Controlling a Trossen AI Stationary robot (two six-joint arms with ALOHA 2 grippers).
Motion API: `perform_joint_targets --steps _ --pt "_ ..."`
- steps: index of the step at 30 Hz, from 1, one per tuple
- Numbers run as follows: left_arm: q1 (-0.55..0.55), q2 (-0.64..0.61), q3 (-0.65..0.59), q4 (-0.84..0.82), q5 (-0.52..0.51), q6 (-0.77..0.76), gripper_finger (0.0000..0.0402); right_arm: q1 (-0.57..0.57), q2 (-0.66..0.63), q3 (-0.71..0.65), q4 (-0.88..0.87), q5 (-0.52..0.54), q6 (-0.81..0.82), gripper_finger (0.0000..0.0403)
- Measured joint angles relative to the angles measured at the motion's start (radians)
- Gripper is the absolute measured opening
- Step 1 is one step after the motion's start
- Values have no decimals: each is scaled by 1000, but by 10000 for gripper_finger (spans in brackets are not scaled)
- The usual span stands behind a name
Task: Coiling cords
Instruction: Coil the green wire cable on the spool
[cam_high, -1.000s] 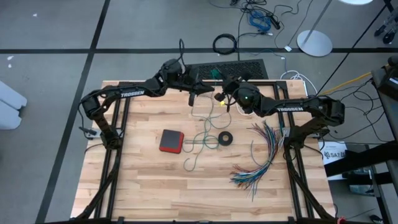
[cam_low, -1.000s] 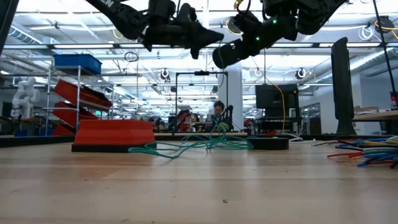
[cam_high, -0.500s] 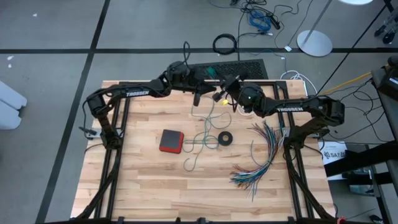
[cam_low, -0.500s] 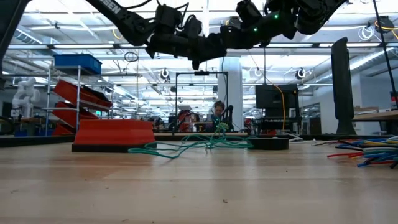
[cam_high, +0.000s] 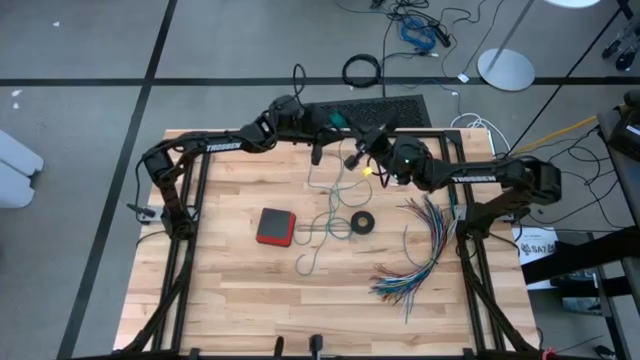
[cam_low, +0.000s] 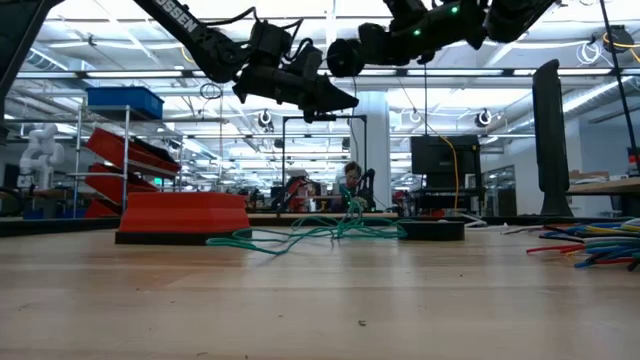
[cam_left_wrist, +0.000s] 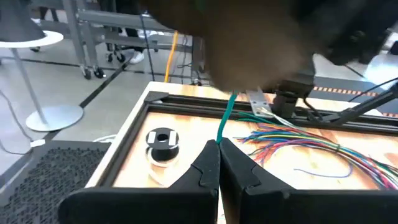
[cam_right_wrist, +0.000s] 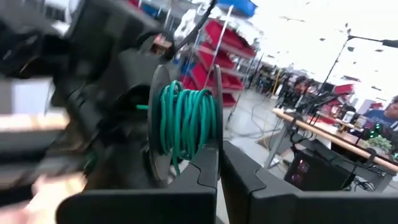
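The teal cord (cam_high: 330, 222) lies in loose loops mid-table, and one strand (cam_left_wrist: 225, 118) rises from it to my grippers above the far edge. Part of it is wound on a black spool (cam_right_wrist: 185, 121) at my right gripper (cam_right_wrist: 219, 152), which is shut on that spool. My left gripper (cam_left_wrist: 219, 144) is close beside it (cam_high: 322, 140) and is shut on the rising strand. The white cord (cam_high: 320, 178) rests in a loop on the table's far side. Its round black-and-white piece (cam_left_wrist: 162, 140) sits flat on the boards. My left gripper pinches one strand of the teal cord (cam_left_wrist: 221, 134) between its two fingertips. The fingers point roughly level toward the table's right, and the strand runs on past them to the spool. My right gripper holds the black spool by one end plate (cam_right_wrist: 217, 134), which goes in between its shut fingers. The fingers point about level toward the left arm. The spool is lifted clear of the table, with the teal windings (cam_right_wrist: 186, 118) beside the fingertips.
A red box (cam_high: 275, 226) and a small black ring (cam_high: 362, 222) flank the teal loops. A fanned bundle of multicoloured wires (cam_high: 420, 250) covers the right side. A black perforated mat (cam_high: 385, 108) lies at the far edge. Bare boards fill the near half.
My left gripper has moved down and a little toward the table's far side. My right gripper has risen a little and rolled about its own line, turning the spool. Both have stayed shut. The loops on the table have kept their place.
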Motion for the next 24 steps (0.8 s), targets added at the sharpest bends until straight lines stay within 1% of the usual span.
perform_joint_targets --steps 6,7,12,18,20,24 --pt "33 0 0 1 0 9 0 4 -80 1 -274 -11 38 0" --pt "37 0 -1 0 0 13 0 3 -95 1 -312 -28 53 0" --pt "50 0 -1 4 10 32 0 3 -140 2 -438 -100 96 0" --pt "52 0 -1 0 33 61 0 -12 -145 12 -570 -110 58 0" --pt "52 0 -1 -7 32 81 9 -16 -137 29 -614 -109 38 0" --pt "51 0 -1 -28 14 93 51 -19 -134 47 -632 -103 17 0"
